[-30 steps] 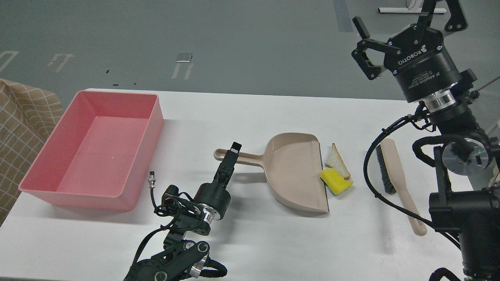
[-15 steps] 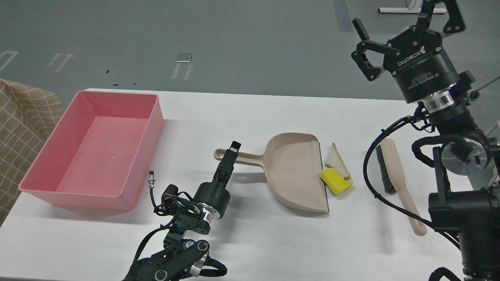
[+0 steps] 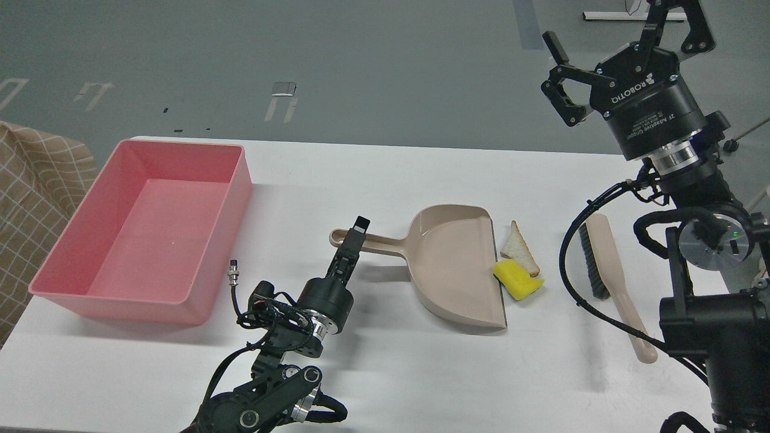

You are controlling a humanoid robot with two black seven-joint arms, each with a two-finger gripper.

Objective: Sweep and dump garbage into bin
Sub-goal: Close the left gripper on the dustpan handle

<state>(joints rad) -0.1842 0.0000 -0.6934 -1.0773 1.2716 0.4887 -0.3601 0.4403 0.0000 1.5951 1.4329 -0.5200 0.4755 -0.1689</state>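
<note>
left gripper [image 3: 356, 231] sits at the dustpan [image 3: 454, 264] handle, can't tell its state; right gripper [image 3: 619, 36] spread wide up high, 2 garbage bits [image 3: 518, 264] just beside dustpan lip

- Counter [image 3: 385, 174]: white, flat top.
- Pink plastic bin [image 3: 72, 240]: shallow, rectangular, at the left end.
- Beige dustpan [image 3: 457, 270]: near centre, handle pointing left, open edge facing right.
- White bread slice [image 3: 518, 248]: triangular, brown crust, just beside the dustpan's open edge.
- Yellow sponge block [image 3: 516, 279]: notched, touching the bread slice.
- Beige brush [image 3: 610, 264]: black bristles, well right of the sponge block.
</note>
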